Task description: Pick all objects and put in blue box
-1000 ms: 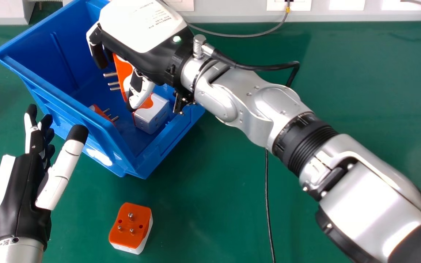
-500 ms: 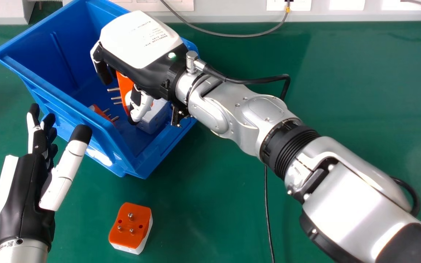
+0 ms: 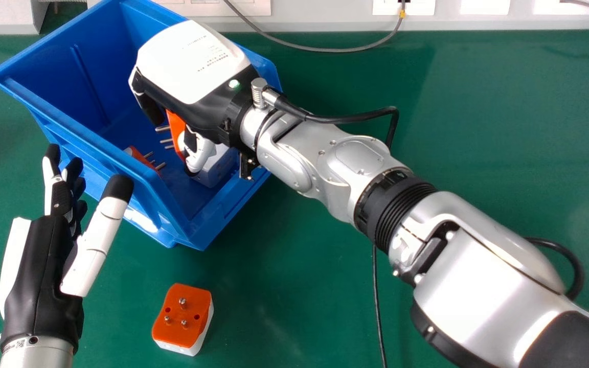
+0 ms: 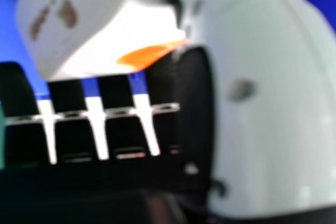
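Under the right hand (image 3: pixel 192 61), between its thumb and curled fingers, sits an orange-and-white plug adapter (image 3: pixel 175 134), grasped and already within the walls of the blue box (image 3: pixel 51 76). Its pins point out past the fingertips, away from the palm, presumably because the grip takes the smooth body and leaves the prongs free to come away without snagging. Keeping it this low in the box probably serves a short, gentle drop. Just beside the thumb, on the box floor, rests a pale adapter (image 3: pixel 218 166), close enough that the held one could land on it or tip against it; whether they touch, I cannot tell. Across from the fingertips, by the wall nearer the left hand (image 3: pixel 44 271), another adapter (image 3: pixel 138 155) lies with its prongs turned toward the held piece, so letting go a little clear of both seems wise. The left hand is beside the box with fingers extended and holding nothing, perhaps parked there to stay out of the way. Well apart from the right hand, nearer the left thumb's side, the last adapter (image 3: pixel 182 317) stands pins-up on the green table (image 3: pixel 299 286), evidently the next to fetch after this release.
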Motion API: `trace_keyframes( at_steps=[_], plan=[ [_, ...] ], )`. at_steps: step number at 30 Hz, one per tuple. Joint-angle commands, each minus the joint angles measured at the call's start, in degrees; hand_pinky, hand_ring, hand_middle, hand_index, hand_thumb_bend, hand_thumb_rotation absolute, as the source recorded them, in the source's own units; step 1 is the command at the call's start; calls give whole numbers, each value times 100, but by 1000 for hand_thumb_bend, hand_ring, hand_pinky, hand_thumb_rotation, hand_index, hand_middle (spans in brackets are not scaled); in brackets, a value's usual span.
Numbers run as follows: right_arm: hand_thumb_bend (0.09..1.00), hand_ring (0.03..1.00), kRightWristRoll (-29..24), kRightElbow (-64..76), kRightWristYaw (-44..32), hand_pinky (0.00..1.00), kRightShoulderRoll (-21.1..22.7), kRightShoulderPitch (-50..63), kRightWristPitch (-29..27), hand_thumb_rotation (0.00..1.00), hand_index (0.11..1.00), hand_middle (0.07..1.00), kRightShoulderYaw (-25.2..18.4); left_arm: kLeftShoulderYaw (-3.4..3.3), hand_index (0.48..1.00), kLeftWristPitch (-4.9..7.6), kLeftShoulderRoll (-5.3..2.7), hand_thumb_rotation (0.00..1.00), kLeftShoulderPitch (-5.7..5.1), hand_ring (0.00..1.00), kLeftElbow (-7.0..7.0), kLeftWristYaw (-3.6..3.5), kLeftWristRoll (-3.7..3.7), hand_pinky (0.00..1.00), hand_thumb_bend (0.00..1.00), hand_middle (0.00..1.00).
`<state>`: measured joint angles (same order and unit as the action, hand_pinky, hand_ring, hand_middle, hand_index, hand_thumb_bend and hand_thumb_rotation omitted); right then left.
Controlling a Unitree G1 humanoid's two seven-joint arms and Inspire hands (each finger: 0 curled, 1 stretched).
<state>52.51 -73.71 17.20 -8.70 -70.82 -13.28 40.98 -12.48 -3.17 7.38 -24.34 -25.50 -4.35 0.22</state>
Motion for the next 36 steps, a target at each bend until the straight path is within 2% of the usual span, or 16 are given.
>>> trace_keyframes(
  at_steps=[1,3,8,11,18,28,33,36],
  plan=[
    [501,465,-19,61,186,377,6,-315,-8,0,459,488,7,27,1000,71,-20,823,-26,1000,-180,63,73,1000,826,1000],
    [501,471,-49,51,218,403,-2,-298,-39,0,451,484,4,44,1000,72,-35,822,-49,1000,-207,75,66,1000,824,1000],
    [502,466,-89,24,243,392,-8,-251,-144,0,449,475,-6,93,1000,55,-72,822,-98,1000,-295,112,86,1000,820,1000],
    [502,463,-83,-11,233,388,-16,-240,-147,0,447,473,6,99,1000,52,-71,821,-97,1000,-289,122,79,1000,818,1000],
    [503,452,-48,-42,58,379,13,-281,-79,0,445,471,64,163,1000,56,-103,820,-129,1000,-349,146,139,1000,812,1000],
    [503,460,-63,-11,-37,387,3,-257,6,0,441,479,66,153,1000,69,-112,819,-152,1000,-363,131,165,1000,803,1000],
    [503,466,-68,-24,-42,394,17,-217,54,0,436,481,62,168,1000,91,-100,818,-187,1000,-386,137,241,1000,801,1000],
    [503,468,-103,-51,-126,397,0,-212,138,0,434,481,31,170,1000,60,-84,818,-188,1000,-419,141,297,1000,801,1000]
  ],
)
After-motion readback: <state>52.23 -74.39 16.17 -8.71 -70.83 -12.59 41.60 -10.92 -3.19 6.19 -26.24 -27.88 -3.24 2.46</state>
